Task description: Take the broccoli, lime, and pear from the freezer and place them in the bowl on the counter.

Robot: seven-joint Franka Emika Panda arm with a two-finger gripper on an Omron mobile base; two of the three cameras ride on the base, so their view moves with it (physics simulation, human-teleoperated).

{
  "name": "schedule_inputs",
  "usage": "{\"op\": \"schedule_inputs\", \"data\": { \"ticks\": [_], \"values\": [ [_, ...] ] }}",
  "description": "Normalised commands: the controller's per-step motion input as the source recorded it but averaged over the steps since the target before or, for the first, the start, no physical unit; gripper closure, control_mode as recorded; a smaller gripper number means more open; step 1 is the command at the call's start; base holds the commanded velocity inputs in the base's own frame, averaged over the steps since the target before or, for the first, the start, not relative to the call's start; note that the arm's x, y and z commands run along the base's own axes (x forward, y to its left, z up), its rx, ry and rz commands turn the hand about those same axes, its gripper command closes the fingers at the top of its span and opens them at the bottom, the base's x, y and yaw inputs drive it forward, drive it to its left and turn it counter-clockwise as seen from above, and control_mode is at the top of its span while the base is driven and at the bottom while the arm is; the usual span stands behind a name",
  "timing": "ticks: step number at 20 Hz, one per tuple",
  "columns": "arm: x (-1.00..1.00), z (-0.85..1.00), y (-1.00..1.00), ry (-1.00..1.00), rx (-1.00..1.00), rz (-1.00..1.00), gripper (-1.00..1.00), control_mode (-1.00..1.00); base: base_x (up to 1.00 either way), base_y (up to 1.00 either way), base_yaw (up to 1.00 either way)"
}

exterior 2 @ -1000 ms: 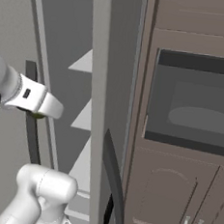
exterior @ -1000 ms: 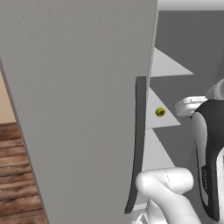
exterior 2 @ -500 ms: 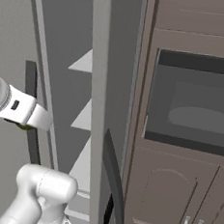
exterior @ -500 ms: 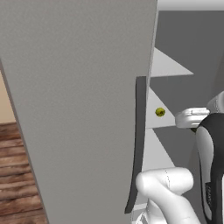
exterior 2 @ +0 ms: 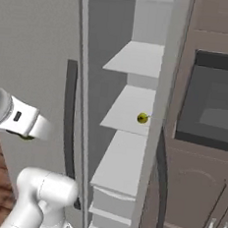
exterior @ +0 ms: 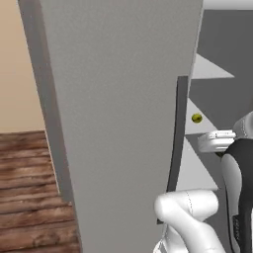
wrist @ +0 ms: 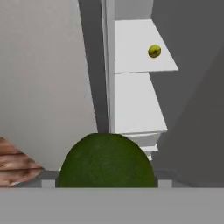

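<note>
A dark green round lime point(wrist: 107, 159) sits between the fingers of my gripper point(wrist: 107, 180), which is shut on it, low in the hand view. The hand point(exterior 2: 28, 127) hangs in front of the freezer point(exterior 2: 125, 166), outside its opening and left of the pale shelves. In the left base view the hand point(exterior: 217, 141) shows just right of the door's edge. A small yellow round fruit point(exterior 2: 142, 118), the pear by its look, lies on a middle shelf point(wrist: 154, 51), also seen past the door point(exterior: 196, 118). The broccoli, the bowl and the counter are out of view.
The broad grey door point(exterior: 123, 99) stands shut on the left with its long dark handle point(exterior: 177, 143) near my arm. Dark brown cabinets with a built-in oven point(exterior 2: 212, 110) flank the freezer on the right. Wooden floor point(exterior: 29, 188) lies to the left.
The hand with the lime has drawn back out of the freezer toward the robot. Both base views have shifted, so the freezer now sits further right in them.
</note>
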Motion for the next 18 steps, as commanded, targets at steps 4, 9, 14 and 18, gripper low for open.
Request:
{"op": "schedule_inputs", "data": {
  "ticks": [4, 9, 14, 18],
  "values": [
    [0.00, 0.00, 0.00, 0.00, 0.00, 0.00, 1.00, 1.00, -0.65, 1.00, 0.36],
    [0.00, 0.00, 0.00, 0.00, 0.00, 0.00, 1.00, 1.00, -0.05, 1.00, 0.65],
    [0.00, 0.00, 0.00, 0.00, 0.00, 0.00, 1.00, 1.00, 0.13, 1.00, 0.58],
    [0.00, 0.00, 0.00, 0.00, 0.00, 0.00, 1.00, 1.00, 0.68, 0.92, 0.50]
  ]
}}
